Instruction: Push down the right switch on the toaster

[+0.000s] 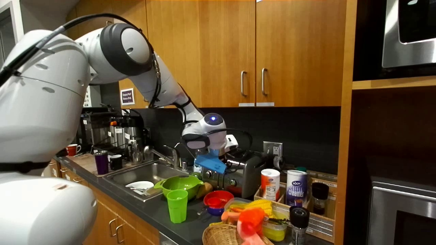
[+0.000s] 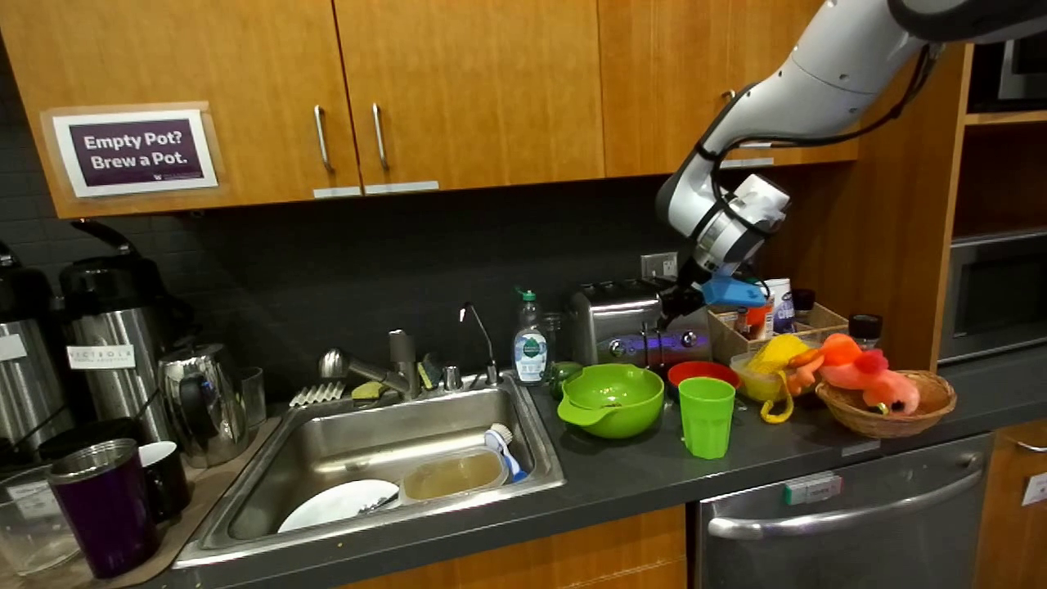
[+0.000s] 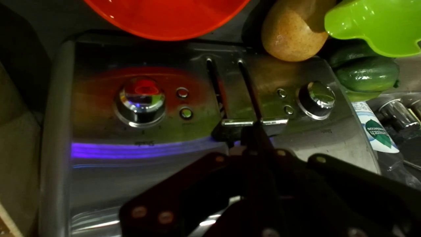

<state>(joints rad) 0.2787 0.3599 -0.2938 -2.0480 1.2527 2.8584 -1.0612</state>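
My gripper (image 3: 258,126) has its black fingers (image 3: 260,144) together, as far as I can see, and their tips are right by two shiny levers (image 3: 237,123) on the front of the silver toaster (image 2: 622,315). I cannot tell if they touch. Each lever has a slot (image 3: 249,86) going down from it, and there is a round knob (image 3: 140,102) on each side. The toaster stands on the dark counter (image 2: 622,473) by the back wall (image 2: 343,278), between a soap bottle (image 2: 530,348) and a wooden box (image 1: 322,223). In front I see a red bowl (image 2: 703,372), a green bowl (image 2: 613,401) and a green cup (image 2: 707,417).
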